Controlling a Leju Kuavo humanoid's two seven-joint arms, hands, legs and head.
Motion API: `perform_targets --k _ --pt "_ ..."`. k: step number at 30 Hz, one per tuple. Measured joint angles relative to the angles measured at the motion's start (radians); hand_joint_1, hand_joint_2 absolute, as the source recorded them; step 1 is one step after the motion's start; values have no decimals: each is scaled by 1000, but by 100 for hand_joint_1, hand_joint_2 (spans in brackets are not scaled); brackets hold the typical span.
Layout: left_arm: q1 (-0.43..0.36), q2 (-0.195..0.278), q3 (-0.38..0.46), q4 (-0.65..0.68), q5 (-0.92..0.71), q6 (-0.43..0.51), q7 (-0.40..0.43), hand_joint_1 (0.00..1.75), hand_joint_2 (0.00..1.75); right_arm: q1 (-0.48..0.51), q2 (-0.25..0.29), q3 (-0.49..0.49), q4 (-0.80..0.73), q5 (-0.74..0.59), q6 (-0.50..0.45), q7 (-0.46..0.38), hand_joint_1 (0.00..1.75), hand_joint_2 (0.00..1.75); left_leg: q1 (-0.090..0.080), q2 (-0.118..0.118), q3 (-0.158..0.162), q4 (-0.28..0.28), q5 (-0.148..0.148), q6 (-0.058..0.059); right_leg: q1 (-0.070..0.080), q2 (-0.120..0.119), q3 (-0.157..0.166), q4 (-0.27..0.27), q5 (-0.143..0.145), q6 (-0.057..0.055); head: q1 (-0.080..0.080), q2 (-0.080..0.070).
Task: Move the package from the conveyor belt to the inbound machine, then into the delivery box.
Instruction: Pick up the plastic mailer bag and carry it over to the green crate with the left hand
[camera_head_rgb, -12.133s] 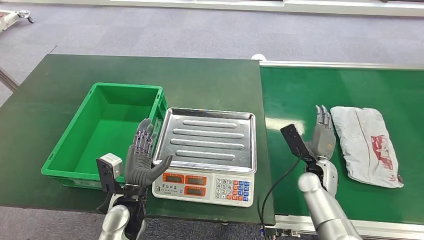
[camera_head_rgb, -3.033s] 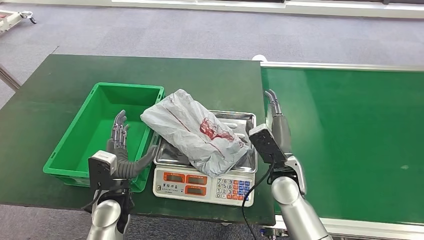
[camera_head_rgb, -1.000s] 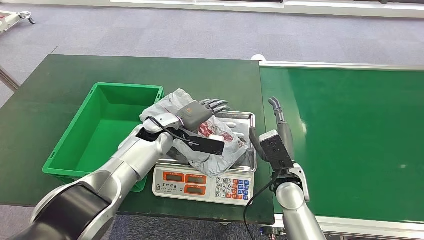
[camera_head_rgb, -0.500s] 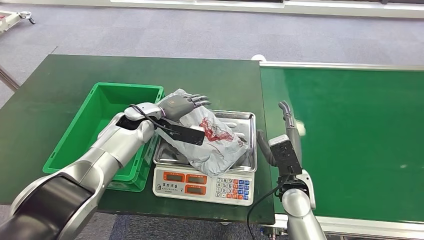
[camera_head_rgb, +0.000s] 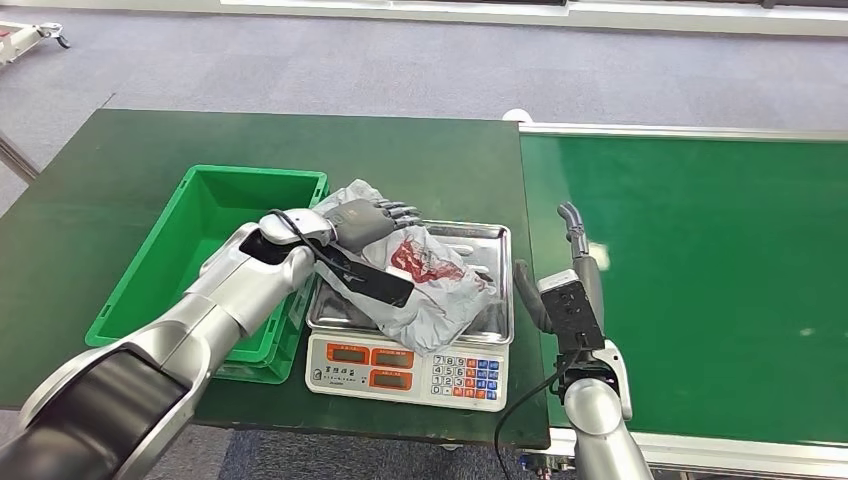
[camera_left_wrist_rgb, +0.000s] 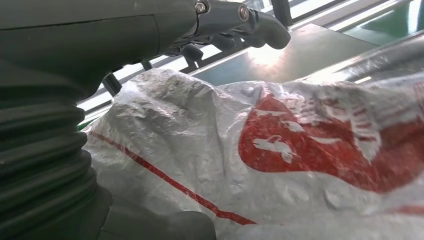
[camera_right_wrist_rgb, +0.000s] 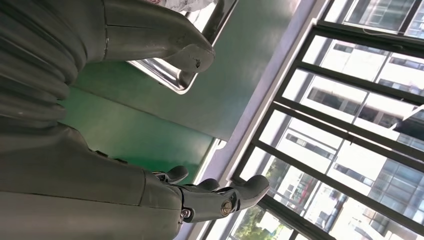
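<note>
Reaching across the scale tray (camera_head_rgb: 488, 240), the left hand (camera_head_rgb: 365, 221) is lying over the upper end of the package (camera_head_rgb: 425, 278), fingers (camera_head_rgb: 400, 211) stretched out flat rather than wrapped. In the left wrist view the fingers (camera_left_wrist_rgb: 235, 20) are hovering just above the crinkled grey bag (camera_left_wrist_rgb: 260, 165) and the thumb is sitting against its near face, so it is looking like a loose, wide-open pose, not a real grip yet. Package is sitting diagonally on the tray, one end hanging over the rim toward the green bin (camera_head_rgb: 150, 300). Right hand (camera_head_rgb: 578, 262) is standing beside the scale at the conveyor (camera_head_rgb: 700, 250) edge, fingers extended, holding nothing.

Risks as I'm reading them:
- The bag is slick and floppy; closing on a loose fold is probably going to let the contents sag or slip out mid-lift.
- Dragging instead of lifting is likely shoving the tray or the whole scale.
- The overhanging end may be catching the bin wall and tipping the package onto the table (camera_head_rgb: 90, 200) between bin and scale.
- The left wrist cable (camera_head_rgb: 300, 240) is lying close to the bag and could be snagging.
</note>
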Motion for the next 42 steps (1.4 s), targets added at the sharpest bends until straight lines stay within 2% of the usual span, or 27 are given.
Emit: perform_targets --k 10,18,20,22,24,42 --pt "-1 1 -131 -12 1 -9 -37 0 175 18 0 -3 -35 -1 0 5 0 175 0 0 0 0 0 0 0 0 0 0 0 0 0 0" --pt "-1 11 -179 -16 30 -1 -42 0 175 31 -2 -4 -47 -2 0 4 0 175 0 0 0 0 0 0 0 0 0 0 0 0 0 0" --pt "1 14 -191 -18 44 5 -46 87 175 31 -2 -4 -47 -4 1 3 0 175 0 0 0 0 0 0 0 0 0 0 0 0 0 0" --pt "3 17 -202 -19 57 5 -49 175 175 31 -2 -4 -47 -8 2 2 0 87 0 0 0 0 0 0 0 0 1 0 0 0 0 0" --pt "8 20 -213 -20 70 4 -54 175 175 30 -2 -4 -47 -12 6 1 0 0 0 -1 0 0 0 0 0 0 1 0 0 0 0 0" --pt "42 17 -237 -47 118 43 -49 175 175 15 -4 -4 -47 -28 11 -2 0 0 0 -2 0 0 0 0 0 -1 1 0 0 0 0 0"
